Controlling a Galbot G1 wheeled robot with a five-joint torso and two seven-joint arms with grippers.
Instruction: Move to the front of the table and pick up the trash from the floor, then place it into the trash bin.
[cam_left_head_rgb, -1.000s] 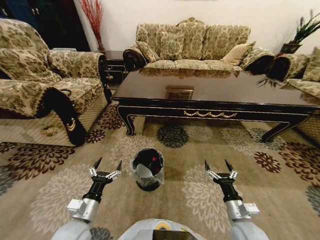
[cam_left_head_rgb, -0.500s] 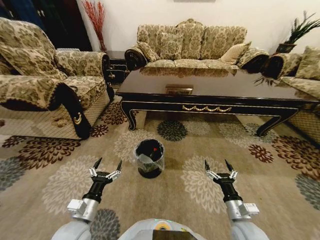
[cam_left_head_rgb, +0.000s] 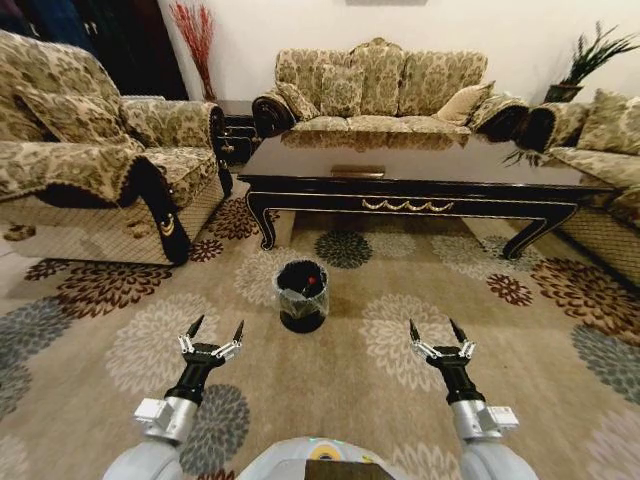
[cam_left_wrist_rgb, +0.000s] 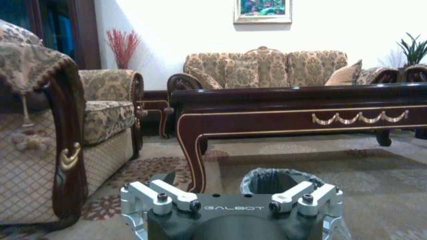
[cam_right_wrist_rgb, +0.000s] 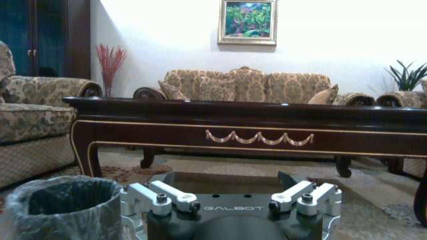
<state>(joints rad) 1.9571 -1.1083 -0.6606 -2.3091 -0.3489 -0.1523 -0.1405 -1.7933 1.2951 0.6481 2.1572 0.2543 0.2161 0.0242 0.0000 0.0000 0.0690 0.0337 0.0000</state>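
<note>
— Backed off, has it? What differs from a moment ago?

— Yes: the whole head view has widened, so the camera has drawn away. The long glossy dark-brown coffee table with a gold ornament on its apron (cam_left_head_rgb: 415, 180) sits higher and smaller in view, and the small round black trash bin with a clear liner bag (cam_left_head_rgb: 302, 294) lies farther ahead than before. Both arms keep the same pose.

— Where is the bin now?

— On the tan carpet patterned with round flower medallions (cam_left_head_rgb: 100, 330), in front of the table's left end, apart from its curved leg. Something red shows inside it. The left wrist view has its lined rim (cam_left_wrist_rgb: 280, 181) just beyond the gripper body.

— And the claws?

— The left gripper (cam_left_head_rgb: 211, 332) hovers over the carpet, nearer than the bin and to its left, its black fingertips spread, holding nothing. The right gripper (cam_left_head_rgb: 437, 332) matches it on the bin's right, also spread and empty.

— Seating?

— A patterned beige sofa (cam_left_head_rgb: 380, 85) stands behind the table; a matching armchair (cam_left_head_rgb: 90, 170) stands to the left.
</note>
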